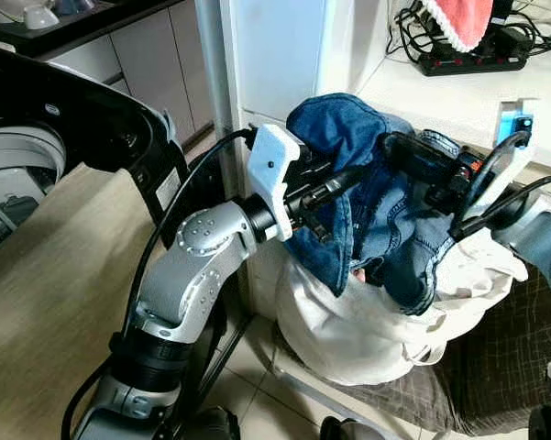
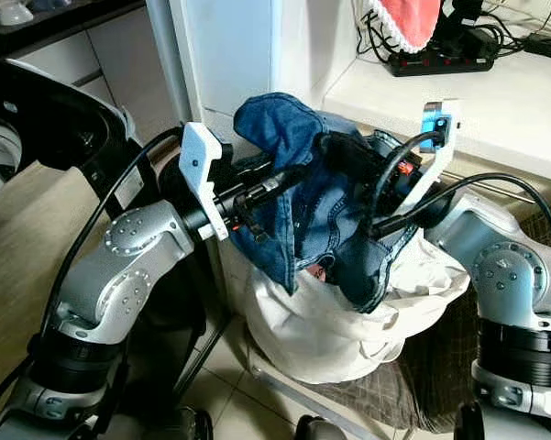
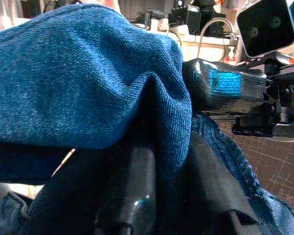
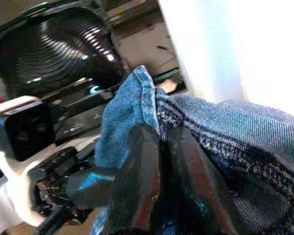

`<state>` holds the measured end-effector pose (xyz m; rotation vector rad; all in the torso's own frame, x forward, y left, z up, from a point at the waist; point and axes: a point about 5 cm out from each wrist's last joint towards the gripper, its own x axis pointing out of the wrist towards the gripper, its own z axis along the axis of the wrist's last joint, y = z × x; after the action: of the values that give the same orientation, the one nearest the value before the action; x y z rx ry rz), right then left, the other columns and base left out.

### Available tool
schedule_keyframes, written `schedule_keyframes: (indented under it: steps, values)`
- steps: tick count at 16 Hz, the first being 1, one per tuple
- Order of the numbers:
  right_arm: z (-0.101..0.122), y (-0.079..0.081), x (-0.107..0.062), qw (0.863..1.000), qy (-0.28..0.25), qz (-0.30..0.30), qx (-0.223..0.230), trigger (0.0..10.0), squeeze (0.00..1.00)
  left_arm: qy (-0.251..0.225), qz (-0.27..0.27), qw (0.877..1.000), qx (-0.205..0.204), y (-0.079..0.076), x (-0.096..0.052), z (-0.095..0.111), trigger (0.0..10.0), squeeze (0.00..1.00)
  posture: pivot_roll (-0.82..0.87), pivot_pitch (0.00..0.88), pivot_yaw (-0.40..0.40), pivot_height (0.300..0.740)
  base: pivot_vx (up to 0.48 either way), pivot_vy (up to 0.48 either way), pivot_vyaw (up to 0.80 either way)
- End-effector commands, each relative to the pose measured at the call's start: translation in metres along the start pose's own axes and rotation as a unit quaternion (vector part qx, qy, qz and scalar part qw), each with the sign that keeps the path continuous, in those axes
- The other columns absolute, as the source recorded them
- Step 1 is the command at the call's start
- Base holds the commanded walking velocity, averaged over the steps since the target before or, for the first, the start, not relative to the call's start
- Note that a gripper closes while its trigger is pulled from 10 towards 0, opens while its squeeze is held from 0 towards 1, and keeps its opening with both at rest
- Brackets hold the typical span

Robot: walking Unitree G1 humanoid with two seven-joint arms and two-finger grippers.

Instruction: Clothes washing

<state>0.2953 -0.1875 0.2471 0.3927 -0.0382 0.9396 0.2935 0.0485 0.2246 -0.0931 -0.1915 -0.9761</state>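
Denim hides most of both claws: the blue denim garment [image 1: 367,192] is lifted over the white laundry bag [image 1: 385,316], the left gripper [image 3: 159,196] and right gripper [image 4: 161,161] each pinching a fold. The washing machine [image 1: 37,137] at left is cut off. A power strip [image 1: 463,60] lies on the white counter [image 1: 440,101].

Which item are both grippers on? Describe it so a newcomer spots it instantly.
Beside the white cabinet, a white cloth laundry bag sits on a brown checked seat. Bunched above its mouth is the blue denim garment, pinched by the left gripper and right gripper. It is the only blue fabric there.
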Motion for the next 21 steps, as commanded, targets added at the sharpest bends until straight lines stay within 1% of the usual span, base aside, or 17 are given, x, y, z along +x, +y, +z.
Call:
schedule_keyframes:
  steps: [1, 5, 6, 7, 8, 9, 10, 11, 12, 13, 14, 15, 16, 17, 18, 19, 21]
  values:
    - [0.015, 0.003, 0.002, 0.999, -0.031, 0.006, -0.012, 10.0, 1.0, -0.008, 0.037, 0.999, 0.004, 0.012, -0.003, 0.005, 0.0, 0.0, -0.06, 0.035, 0.022, 0.74, 0.0, 0.0, 0.0]
    - [0.016, 0.008, 0.003, 0.999, -0.02, 0.021, -0.013, 10.0, 1.0, -0.029, 0.086, 0.996, 0.017, 0.039, -0.017, 0.02, 0.0, 0.0, -0.05, 0.036, 0.022, 0.74, 0.0, 0.0, 0.0]
    - [0.016, 0.009, 0.004, 1.0, -0.014, 0.013, -0.022, 10.0, 1.0, -0.039, 0.096, 0.994, 0.026, 0.049, -0.026, 0.029, 0.0, 0.0, -0.05, 0.036, 0.022, 0.74, 0.0, 0.0, 0.0]
    - [0.015, 0.011, 0.005, 1.0, -0.005, 0.011, -0.025, 10.0, 0.4, -0.051, 0.111, 0.992, 0.034, 0.059, -0.036, 0.039, 0.0, 0.0, -0.06, 0.035, 0.024, 0.74, 0.0, 0.0, 0.0]
    - [0.016, 0.014, 0.005, 0.999, 0.0, 0.023, -0.029, 10.0, 0.0, -0.064, 0.135, 0.987, 0.053, 0.073, -0.048, 0.053, 0.0, 0.0, -0.05, 0.037, 0.023, 0.74, 0.0, 0.0, 0.0]
    - [0.016, 0.017, 0.005, 0.999, -0.001, 0.031, -0.04, 10.0, 0.0, -0.08, 0.168, 0.979, 0.081, 0.088, -0.06, 0.071, 0.0, 0.0, -0.05, 0.038, 0.022, 0.74, 0.0, 0.0, 0.0]
    - [0.017, 0.017, 0.005, 0.999, -0.002, 0.031, -0.043, 10.0, 0.0, -0.09, 0.188, 0.973, 0.098, 0.096, -0.066, 0.08, 0.0, 0.0, -0.05, 0.038, 0.022, 0.74, 0.0, 0.0, 0.0]
    - [0.017, 0.017, 0.005, 0.998, -0.006, 0.031, -0.047, 10.0, 0.0, -0.122, 0.243, 0.951, 0.149, 0.114, -0.081, 0.112, 0.0, 0.0, -0.05, 0.038, 0.02, 0.74, 0.0, 0.0, 0.0]
    - [0.017, 0.017, 0.006, 0.998, -0.007, 0.032, -0.048, 10.0, 0.0, -0.155, 0.297, 0.92, 0.205, 0.127, -0.096, 0.145, 0.0, 0.0, -0.05, 0.038, 0.02, 0.74, 0.0, 0.0, 0.0]
    - [0.015, 0.018, 0.006, 0.998, -0.006, 0.035, -0.051, 10.0, 0.0, -0.187, 0.357, 0.874, 0.27, 0.136, -0.113, 0.177, 0.0, 0.0, -0.04, 0.039, 0.02, 0.74, 0.0, 0.0, 0.0]
    - [0.014, 0.021, 0.008, 0.998, -0.005, 0.044, -0.052, 10.0, 0.0, -0.178, 0.45, 0.774, 0.408, 0.141, -0.139, 0.219, 0.0, 0.0, -0.04, 0.038, 0.023, 0.74, 0.0, 0.0, 0.0]
    - [0.014, 0.023, 0.009, 0.998, -0.005, 0.047, -0.052, 10.0, 0.0, -0.171, 0.481, 0.731, 0.454, 0.141, -0.149, 0.232, 0.0, 0.0, -0.04, 0.038, 0.023, 0.74, 0.0, 0.0, 0.0]
    - [0.015, 0.028, 0.011, 0.997, -0.005, 0.06, -0.055, 10.0, 0.0, -0.146, 0.556, 0.645, 0.503, 0.145, -0.174, 0.253, 0.0, 0.0, -0.04, 0.038, 0.023, 0.74, 0.0, 0.0, 0.0]
    - [0.015, 0.031, 0.013, 0.996, -0.005, 0.067, -0.056, 10.0, 0.0, -0.128, 0.578, 0.624, 0.511, 0.148, -0.183, 0.256, 0.0, 0.0, -0.04, 0.035, 0.025, 0.74, 0.0, 0.0, 0.0]
    - [0.014, 0.037, 0.017, 0.995, -0.007, 0.08, -0.058, 10.0, 0.0, -0.096, 0.603, 0.607, 0.509, 0.157, -0.196, 0.251, 0.0, 0.0, -0.05, 0.035, 0.024, 0.74, 0.0, 0.0, 0.0]
    - [0.011, 0.042, 0.022, 0.994, -0.006, 0.09, -0.059, 10.0, 0.0, -0.064, 0.617, 0.608, 0.495, 0.168, -0.203, 0.238, 0.0, 0.0, -0.04, 0.035, 0.024, 0.74, 0.0, 0.0, 0.0]
    - [0.005, 0.052, 0.033, 0.992, 0.0, 0.105, -0.064, 10.0, 0.0, 0.005, 0.643, 0.592, 0.485, 0.186, -0.216, 0.21, 0.0, 0.0, -0.05, 0.035, 0.026, 0.74, 0.0, 0.0, 0.0]
